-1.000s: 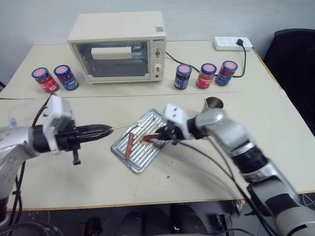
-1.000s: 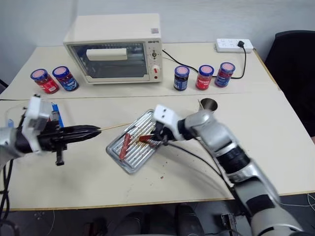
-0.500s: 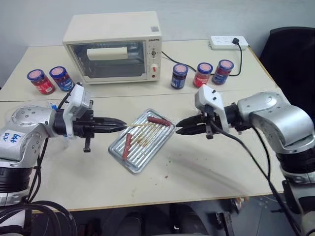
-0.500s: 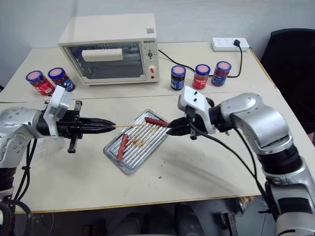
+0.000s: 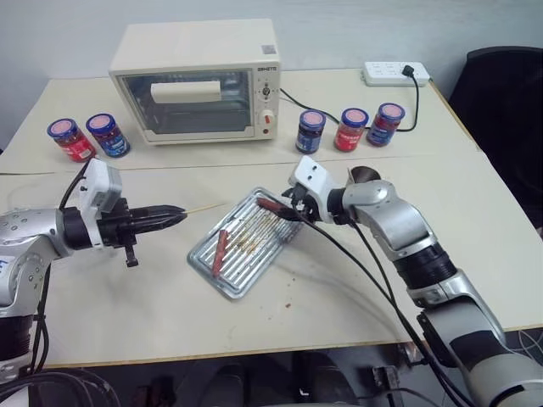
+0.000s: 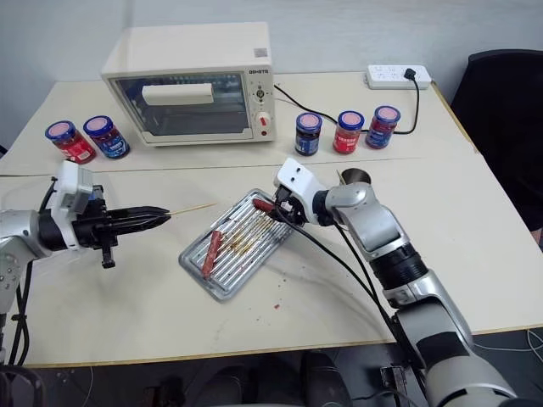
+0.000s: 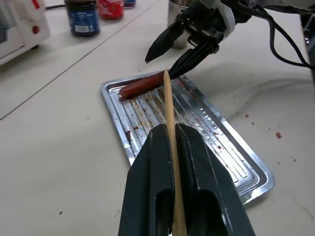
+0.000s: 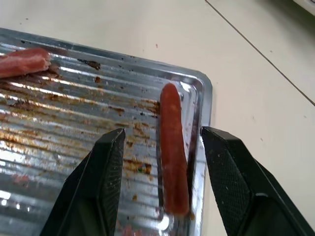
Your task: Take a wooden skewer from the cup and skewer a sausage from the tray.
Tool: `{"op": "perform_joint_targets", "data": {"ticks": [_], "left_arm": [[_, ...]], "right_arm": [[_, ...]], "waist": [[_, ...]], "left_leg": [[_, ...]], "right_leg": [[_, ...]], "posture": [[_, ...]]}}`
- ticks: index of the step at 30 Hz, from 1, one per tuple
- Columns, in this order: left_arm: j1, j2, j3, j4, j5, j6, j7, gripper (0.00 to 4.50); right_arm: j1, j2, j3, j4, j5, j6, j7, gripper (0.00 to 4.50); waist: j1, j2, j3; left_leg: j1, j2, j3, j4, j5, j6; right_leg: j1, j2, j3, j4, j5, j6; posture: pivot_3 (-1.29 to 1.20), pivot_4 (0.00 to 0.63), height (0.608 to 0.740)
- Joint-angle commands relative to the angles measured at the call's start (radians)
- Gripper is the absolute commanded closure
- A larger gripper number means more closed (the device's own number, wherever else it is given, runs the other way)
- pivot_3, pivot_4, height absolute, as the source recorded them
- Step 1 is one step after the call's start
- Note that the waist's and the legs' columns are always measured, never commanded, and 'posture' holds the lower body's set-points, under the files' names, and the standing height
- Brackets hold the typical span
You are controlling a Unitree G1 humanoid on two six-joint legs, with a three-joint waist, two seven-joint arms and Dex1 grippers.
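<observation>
My left gripper (image 5: 178,212) is shut on the wooden skewer (image 7: 169,113), which points toward the tray (image 5: 242,267), its tip just short of the near rim. One dark-red sausage (image 8: 173,152) lies along the tray's far corner. My right gripper (image 8: 164,132) is open, one finger on each side of that sausage, not touching it. Another sausage (image 5: 222,247) lies on the tray's left part. The silver cup (image 5: 366,176) stands behind my right arm.
A cream toaster oven (image 5: 199,80) stands at the back of the table. Two jars (image 5: 85,138) are to its left and three jars (image 5: 349,129) to its right. A power strip (image 5: 394,72) lies at the far right. A black chair (image 5: 501,110) stands beside the table.
My right gripper swung back from the tray's right side to its far corner and opened around the sausage lying there. My left gripper drew the skewer back off the tray.
</observation>
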Motion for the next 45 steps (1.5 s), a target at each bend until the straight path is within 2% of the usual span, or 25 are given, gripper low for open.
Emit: {"op": "perform_joint_targets", "data": {"ticks": [1,6,15,22,36,40,45], "left_arm": [[0.008,0.013,0.039,-0.042,-0.014,0.003,0.013,4.5],[0.008,0.015,0.043,-0.055,-0.017,0.014,0.02,4.5],[-0.003,0.024,0.043,-0.057,-0.015,0.018,0.018,4.5],[-0.013,0.029,0.039,-0.049,-0.009,0.013,0.015,4.5],[-0.022,0.023,0.028,-0.047,-0.002,0.004,0.013,4.5],[-0.027,0.022,0.024,-0.043,0.0,0.002,0.011,4.5],[-0.04,0.02,0.011,-0.033,0.003,-0.002,0.002,4.5]], "right_arm": [[-0.028,0.029,-0.011,0.042,-0.018,-0.036,0.002,1.96],[-0.049,0.061,-0.019,0.127,-0.038,-0.06,0.001,1.96],[-0.026,0.068,-0.023,0.143,-0.046,-0.049,0.015,1.96],[-0.011,0.077,-0.019,0.132,-0.049,-0.055,0.014,3.57],[0.017,0.094,-0.009,0.119,-0.075,-0.042,0.011,3.57],[0.015,0.098,-0.016,0.118,-0.074,-0.036,0.013,4.11],[0.014,0.078,-0.031,0.053,-0.048,0.007,0.042,4.12]], "waist": [[0.0,0.0,0.0],[-0.008,0.0,0.0],[-0.025,0.0,0.0],[-0.027,0.0,0.0],[-0.027,0.0,0.0],[-0.027,0.0,0.0],[-0.027,0.0,0.0]], "left_leg": [[0.0,0.0,0.0,0.0,0.0,0.0],[0.0,0.0,0.0,0.0,0.0,0.0],[0.0,0.0,0.0,-0.001,0.0,0.0],[0.0,0.0,0.0,-0.001,0.0,0.0],[0.0,0.0,0.0,0.0,0.0,0.0],[0.0,0.0,0.0,0.0,0.0,0.0],[0.0,0.0,0.0,0.0,0.0,0.0]], "right_leg": [[0.0,0.0,0.0,0.0,0.0,0.0],[0.0,0.0,0.0,0.0,0.0,0.0],[0.0,0.0,0.0,0.0,0.0,0.0],[0.0,0.0,0.0,0.0,0.0,0.0],[0.0,0.0,0.0,0.001,0.0,0.0],[0.0,0.0,0.0,0.001,0.0,0.0],[0.0,0.0,0.0,0.001,0.0,0.0]], "posture": [[0.0,0.15,0.74],[0.0,0.15,0.74],[0.0,0.15,0.74],[0.0,0.15,0.74],[0.0,0.15,0.74],[0.0,0.15,0.74],[0.0,0.15,0.74]]}}
